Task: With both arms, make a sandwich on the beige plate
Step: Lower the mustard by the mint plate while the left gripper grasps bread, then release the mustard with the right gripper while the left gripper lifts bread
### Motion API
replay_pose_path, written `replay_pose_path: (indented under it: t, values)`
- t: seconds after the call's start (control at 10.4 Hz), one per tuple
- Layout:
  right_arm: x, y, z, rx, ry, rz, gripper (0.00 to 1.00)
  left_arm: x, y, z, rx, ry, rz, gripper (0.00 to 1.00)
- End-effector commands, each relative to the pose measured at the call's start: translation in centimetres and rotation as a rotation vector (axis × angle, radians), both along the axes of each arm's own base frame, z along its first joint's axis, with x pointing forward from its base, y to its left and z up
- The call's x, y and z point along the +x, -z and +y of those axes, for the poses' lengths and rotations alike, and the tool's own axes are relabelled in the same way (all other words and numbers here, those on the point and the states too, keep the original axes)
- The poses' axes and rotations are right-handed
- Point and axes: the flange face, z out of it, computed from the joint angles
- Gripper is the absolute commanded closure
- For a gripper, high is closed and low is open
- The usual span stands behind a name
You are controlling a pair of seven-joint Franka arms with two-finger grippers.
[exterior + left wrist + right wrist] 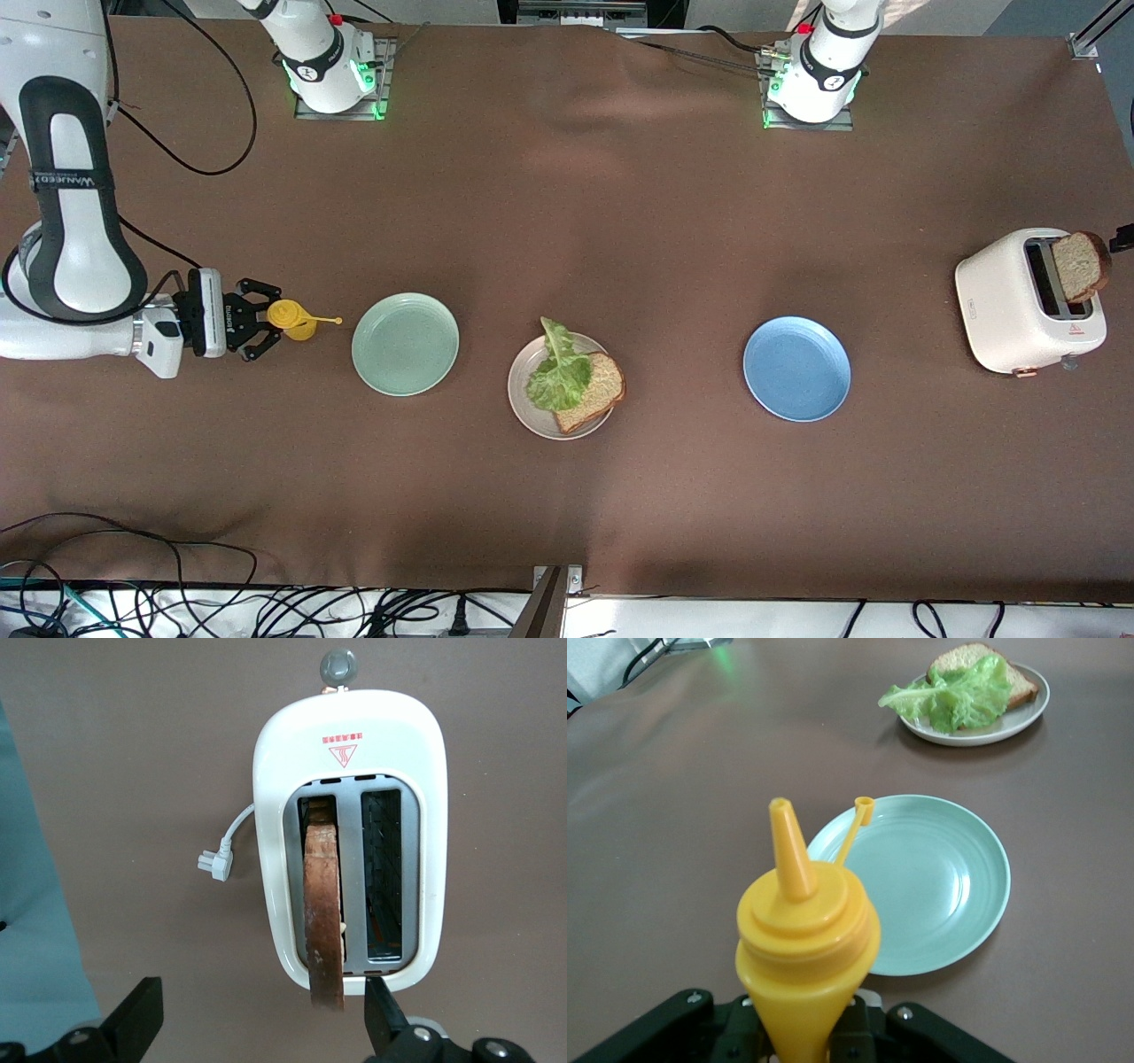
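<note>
Black jaws of the right gripper (266, 330) are clamped on the squat yellow plastic squeeze bottle (292, 320) with its pointed nozzle and tethered cap, held by the body so the spout stays free and faces the plates; this gripper sits low at the right arm's end of the tabletop (620, 221), just beside the round mint-green plate (405, 344), which is bare. Spread wide and holding nothing, the jaws of the left gripper (257, 1036) hang high off to the side of the white two-slot toaster (350, 828), at its bread end, not yet around the brown crusted slice of wholegrain bread (324, 912) that stands up out of one slot; that stance looks chosen so the jaws can drop either side of the slice and pinch its flat faces. Between the mint-green plate and the round blue plate (796, 369) lies the round pale beige plate (532, 409), carrying one square bread slice (598, 390) with a ruffled green lettuce leaf (558, 372) draped over part of it and the rim. I judge the sandwich half built: sauce and a top slice remain.
</note>
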Motion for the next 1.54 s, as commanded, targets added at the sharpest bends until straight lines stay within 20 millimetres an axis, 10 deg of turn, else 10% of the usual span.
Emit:
replay_pose_path:
  t: [0.0, 0.29, 0.38, 1.06, 1.44]
  values:
    - [-1.1, 3.6, -0.2, 0.114, -0.02, -0.038, 1.0, 0.9, 0.1, -0.3, -0.039, -0.028, -0.028, 0.0]
    - [-1.8, 5.5, -0.4, 0.164, -0.02, -0.06, 0.89, 1.0, 1.5, -0.2, -0.061, -0.05, -0.018, 0.0]
    - [-1.9, 5.6, -0.5, 0.161, -0.009, -0.048, 0.01, 1.1, 2.0, -0.3, -0.081, -0.058, -0.021, 0.0]
    - [-2.0, 4.1, -4.8, 0.067, -0.011, -0.062, 0.0, 0.6, 5.7, 1.6, -0.124, -0.105, -0.017, 0.0]
    - [-1.9, -1.5, -8.9, -0.159, 0.061, -0.033, 0.0, 0.7, 5.8, 1.4, -0.129, -0.106, -0.015, 0.0]
